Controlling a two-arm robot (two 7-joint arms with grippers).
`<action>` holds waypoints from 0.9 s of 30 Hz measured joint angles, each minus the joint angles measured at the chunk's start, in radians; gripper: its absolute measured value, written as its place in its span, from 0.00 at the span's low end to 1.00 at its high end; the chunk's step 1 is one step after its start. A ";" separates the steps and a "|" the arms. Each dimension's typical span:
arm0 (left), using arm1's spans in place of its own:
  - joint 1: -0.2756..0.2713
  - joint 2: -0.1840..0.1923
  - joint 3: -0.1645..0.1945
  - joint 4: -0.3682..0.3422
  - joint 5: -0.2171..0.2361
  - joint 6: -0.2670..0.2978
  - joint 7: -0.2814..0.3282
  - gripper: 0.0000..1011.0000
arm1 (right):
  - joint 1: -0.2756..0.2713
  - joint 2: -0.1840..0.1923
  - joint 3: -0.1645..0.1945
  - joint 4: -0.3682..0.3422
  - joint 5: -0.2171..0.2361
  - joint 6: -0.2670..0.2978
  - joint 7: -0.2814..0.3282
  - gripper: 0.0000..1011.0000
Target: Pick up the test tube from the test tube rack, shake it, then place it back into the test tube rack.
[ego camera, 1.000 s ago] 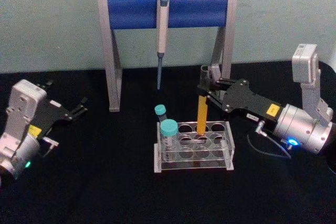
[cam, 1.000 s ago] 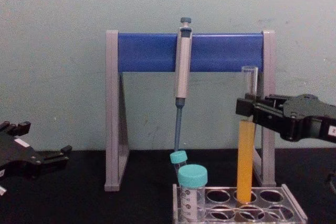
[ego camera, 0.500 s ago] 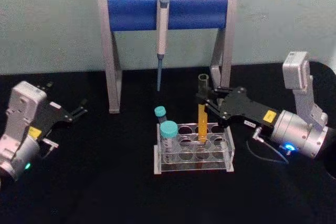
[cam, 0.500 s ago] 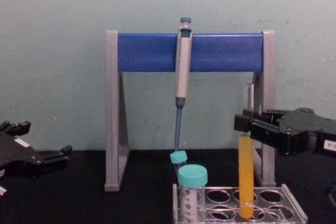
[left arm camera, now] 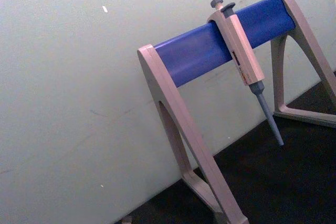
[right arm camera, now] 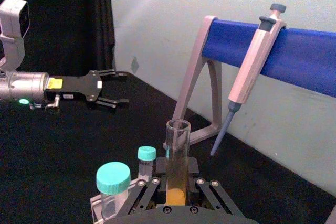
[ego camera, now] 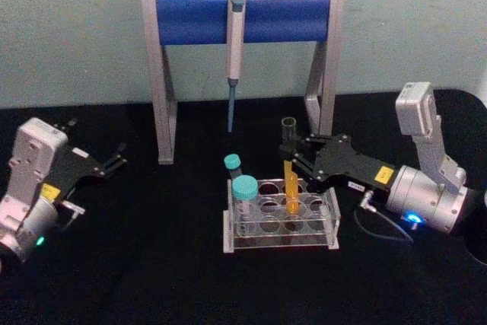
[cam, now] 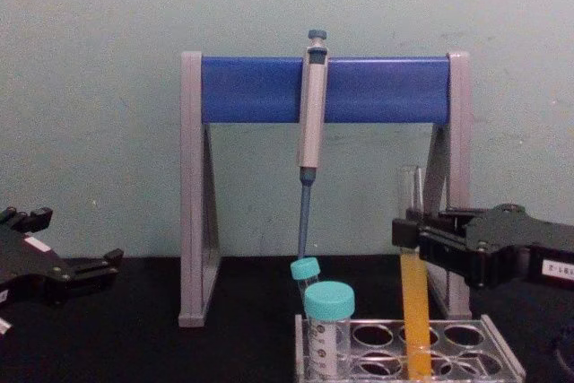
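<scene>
The test tube (ego camera: 290, 176), a slim clear glass tube of orange-yellow liquid, stands nearly upright with its lower end down in a middle hole of the clear test tube rack (ego camera: 278, 246). My right gripper (ego camera: 294, 160) is shut on it above the rack, coming in from the right. From the side, the test tube (cam: 413, 311) passes down through the rack (cam: 504, 358), held by the right gripper (cam: 408, 238). In the right wrist view the test tube (right arm camera: 177, 153) rises between the fingers (right arm camera: 149, 192). My left gripper (ego camera: 116, 162) rests open at the far left.
Two teal-capped tubes (ego camera: 244, 189) (ego camera: 232, 162) stand in the rack's left holes. The grey-and-blue pipette stand (ego camera: 190, 17) with a hanging pipette (ego camera: 235, 32) rises right behind the rack. A cable (ego camera: 384, 226) lies beside the right arm.
My right gripper has come down and slightly nearer with the test tube, whose lower end has sunk from just above the rack into a hole. The left arm has stayed still.
</scene>
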 joint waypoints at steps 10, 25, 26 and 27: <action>0.000 0.000 0.000 0.000 0.000 0.000 0.000 0.99 | 0.002 -0.003 -0.004 0.007 -0.012 0.016 -0.005 0.22; 0.000 0.000 0.000 0.000 0.000 0.000 0.000 0.99 | 0.009 -0.005 -0.007 0.017 -0.009 0.047 -0.002 0.22; 0.000 0.000 0.000 0.000 0.000 0.000 0.000 0.99 | 0.011 -0.004 -0.007 0.017 -0.006 0.052 0.000 0.22; 0.000 0.000 0.000 0.000 0.000 0.000 0.000 0.99 | 0.012 -0.004 -0.008 0.017 -0.004 0.055 0.001 0.22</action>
